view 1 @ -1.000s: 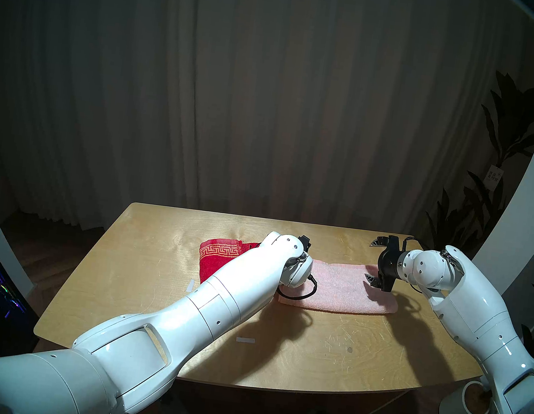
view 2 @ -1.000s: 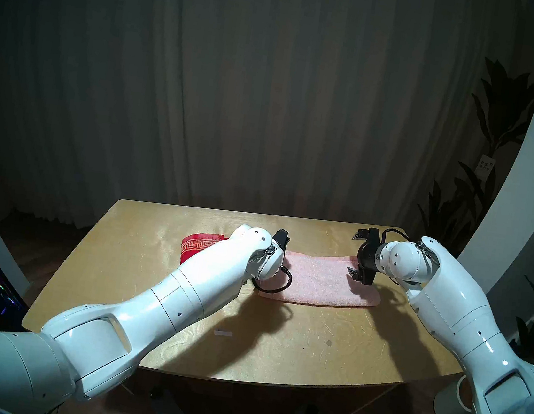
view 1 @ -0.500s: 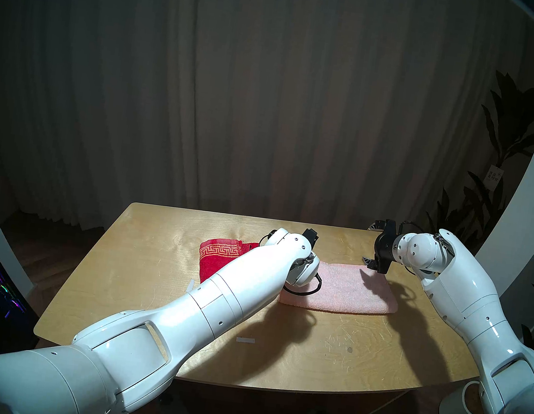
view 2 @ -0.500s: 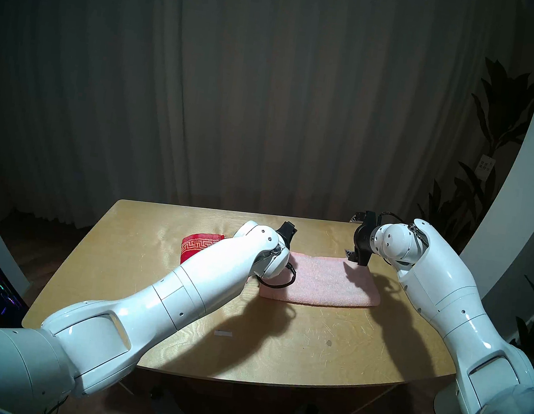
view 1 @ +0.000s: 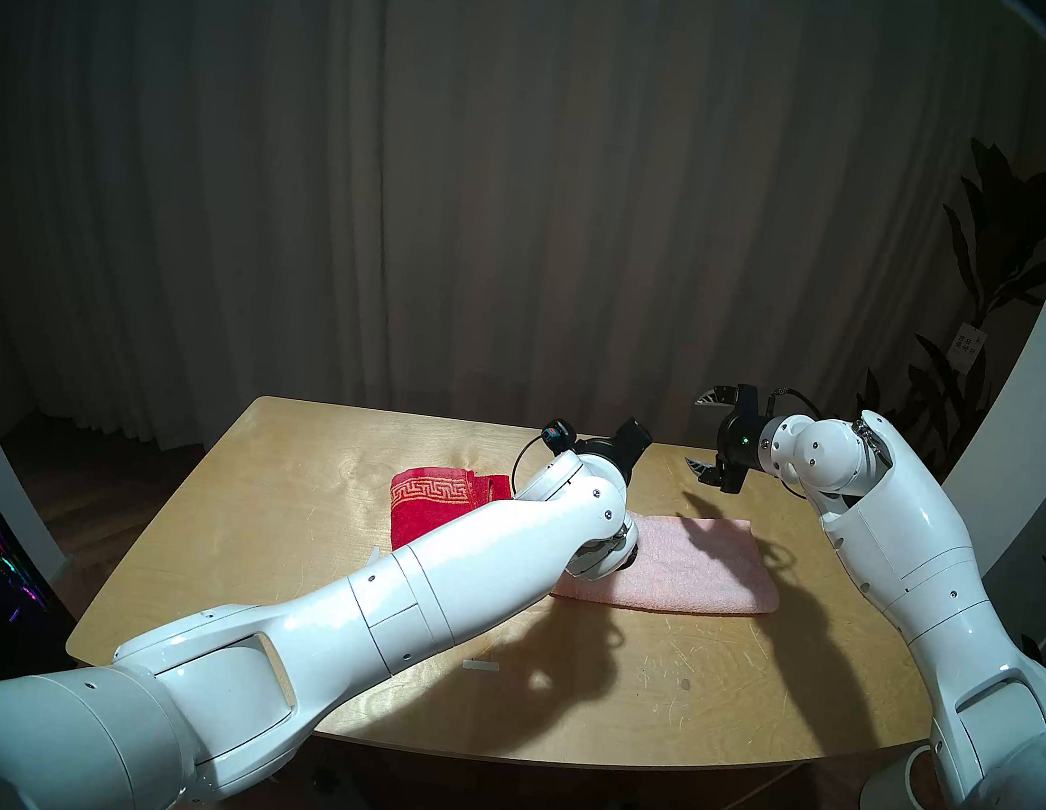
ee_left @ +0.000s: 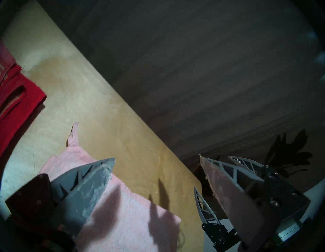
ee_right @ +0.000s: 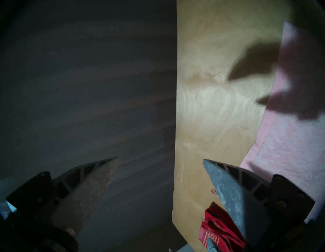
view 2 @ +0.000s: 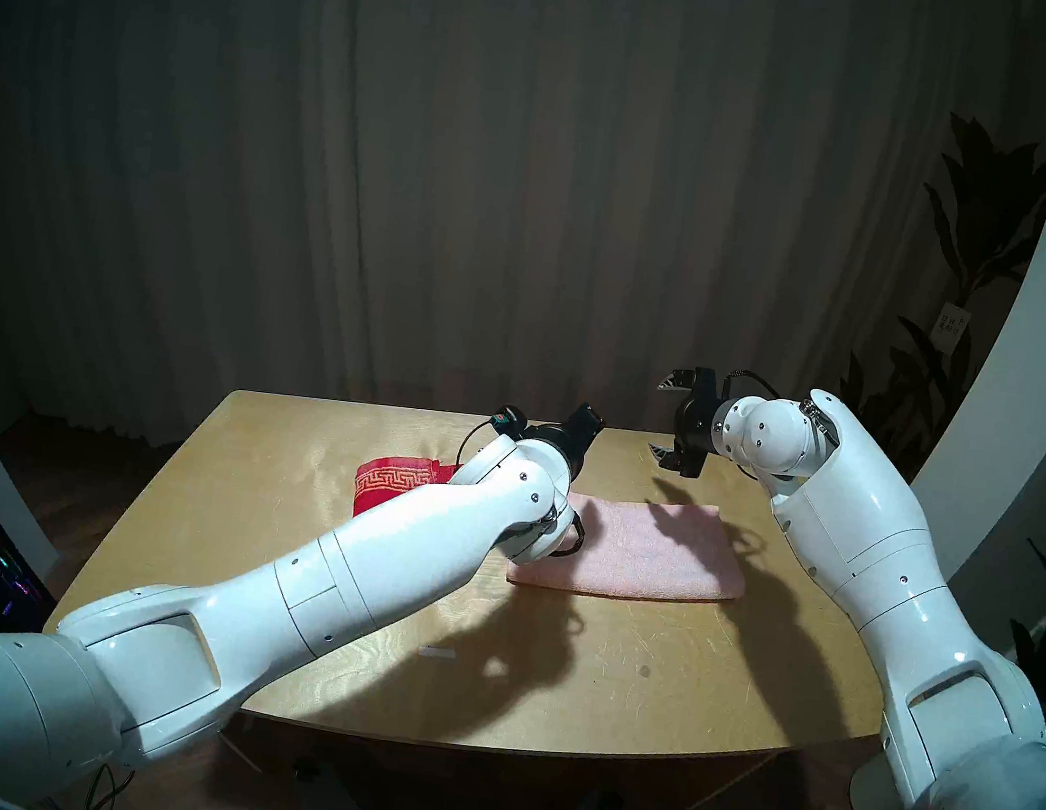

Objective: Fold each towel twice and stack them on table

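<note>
While the pink towel (view 1: 678, 564) lies folded once as a long strip on the table (view 1: 300, 564), right of the folded red towel (view 1: 427, 504), you have both arms lifted clear above it. Your left gripper (ee_left: 154, 177) and right gripper (view 1: 712, 436) each hold their jaws wide apart, empty. You are between folds, I judge; next, pinch one short end and carry it across to the other.

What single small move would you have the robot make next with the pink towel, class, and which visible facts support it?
Probably bring an open gripper down to a short end of the pink towel for a second fold. It lies as a long strip, apart from the folded red towel, and the left gripper and right gripper are both open, empty and raised above the table.
</note>
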You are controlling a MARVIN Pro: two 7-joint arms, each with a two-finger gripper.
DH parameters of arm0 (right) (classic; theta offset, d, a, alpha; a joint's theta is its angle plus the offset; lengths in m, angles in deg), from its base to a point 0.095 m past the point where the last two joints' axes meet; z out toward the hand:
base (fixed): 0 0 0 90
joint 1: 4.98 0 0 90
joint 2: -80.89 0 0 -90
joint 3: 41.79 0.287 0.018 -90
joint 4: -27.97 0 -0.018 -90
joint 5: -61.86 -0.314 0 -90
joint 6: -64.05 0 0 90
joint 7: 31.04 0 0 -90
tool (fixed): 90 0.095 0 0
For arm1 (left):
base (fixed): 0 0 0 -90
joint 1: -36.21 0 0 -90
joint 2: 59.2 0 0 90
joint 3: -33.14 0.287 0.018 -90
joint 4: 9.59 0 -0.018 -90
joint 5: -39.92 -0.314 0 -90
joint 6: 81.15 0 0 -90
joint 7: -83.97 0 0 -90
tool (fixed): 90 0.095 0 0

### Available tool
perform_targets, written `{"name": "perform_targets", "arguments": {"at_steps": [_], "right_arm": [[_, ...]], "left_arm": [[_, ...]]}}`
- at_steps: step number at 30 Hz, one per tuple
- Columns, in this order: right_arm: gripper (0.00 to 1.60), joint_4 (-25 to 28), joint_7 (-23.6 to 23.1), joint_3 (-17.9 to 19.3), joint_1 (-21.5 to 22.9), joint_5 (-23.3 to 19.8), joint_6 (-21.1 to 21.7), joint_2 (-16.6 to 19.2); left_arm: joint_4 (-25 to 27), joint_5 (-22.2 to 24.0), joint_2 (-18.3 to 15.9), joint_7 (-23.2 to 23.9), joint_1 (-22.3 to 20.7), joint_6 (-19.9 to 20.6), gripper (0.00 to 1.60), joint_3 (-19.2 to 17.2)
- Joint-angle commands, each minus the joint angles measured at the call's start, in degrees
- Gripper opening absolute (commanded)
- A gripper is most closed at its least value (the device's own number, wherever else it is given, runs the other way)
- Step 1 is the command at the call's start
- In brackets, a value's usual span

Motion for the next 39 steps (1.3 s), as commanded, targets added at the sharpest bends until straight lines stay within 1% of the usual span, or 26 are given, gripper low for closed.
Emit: {"name": "perform_targets", "arguments": {"at_steps": [1,2,3,4,5,7,12,15,17,25,26,27,32,33,34,39], "right_arm": [[1.6,5.5,0.5,1.5,-1.7,-2.2,2.0,2.3],[1.6,6.3,0.7,1.7,-2.2,-2.6,2.2,2.6],[1.6,6.9,0.7,1.8,-2.6,-2.6,2.3,3.1],[1.6,7.5,0.8,1.9,-3.1,-2.9,2.3,3.4],[1.6,8.7,0.9,2.2,-4.2,-3.4,2.4,4.1],[1.6,9.2,1.0,2.3,-4.6,-3.6,2.5,4.4],[1.6,12.1,1.7,3.0,-7.3,-4.7,2.7,6.2],[1.6,14.2,2.2,3.6,-9.3,-5.2,2.8,8.0],[1.6,14.4,2.3,3.7,-9.7,-5.3,2.8,8.2],[1.6,16.1,3.7,4.4,-14.3,-6.1,2.3,11.5],[1.6,16.2,4.1,4.5,-15.5,-6.2,2.1,12.4],[1.6,16.2,4.1,4.5,-15.5,-6.2,2.1,12.4],[1.6,17.0,5.2,4.8,-18.4,-6.7,1.9,14.7],[1.6,16.9,5.4,4.9,-18.9,-6.6,1.7,15.1],[1.6,16.9,5.8,4.9,-20.3,-7.0,1.2,15.8],[1.6,17.8,6.5,5.7,-22.7,-7.4,0.3,17.9]], "left_arm": [[5.4,-3.3,-6.1,0.4,0.8,-2.7,1.6,-2.1],[6.0,-3.5,-7.3,0.3,1.1,-3.0,1.6,-2.3],[5.7,-3.7,-7.4,0.1,1.5,-3.2,1.6,-2.9],[6.1,-3.9,-8.7,0.0,1.8,-3.6,1.6,-3.2],[6.4,-4.3,-9.5,-0.2,2.5,-4.2,1.6,-4.1],[6.6,-4.4,-10.2,-0.3,2.8,-4.4,1.6,-4.4],[8.3,-5.1,-13.8,0.1,4.2,-5.5,1.6,-5.6],[10.0,-5.2,-16.0,0.8,5.5,-6.2,1.6,-6.6],[10.2,-5.2,-16.4,1.0,5.7,-6.2,1.6,-6.7],[13.3,-5.7,-21.1,2.5,8.1,-6.4,1.6,-7.6],[13.9,-5.7,-22.2,2.8,8.6,-6.5,1.6,-7.9],[13.9,-5.7,-22.2,2.8,8.6,-6.5,1.6,-7.9],[15.7,-6.0,-25.2,3.8,10.4,-6.5,1.6,-8.2],[15.9,-6.1,-25.6,3.9,10.7,-6.5,1.6,-8.2],[16.6,-6.2,-26.8,4.3,11.4,-6.5,1.6,-8.3],[18.1,-6.7,-29.4,5.2,12.9,-6.4,1.6,-8.2]]}}
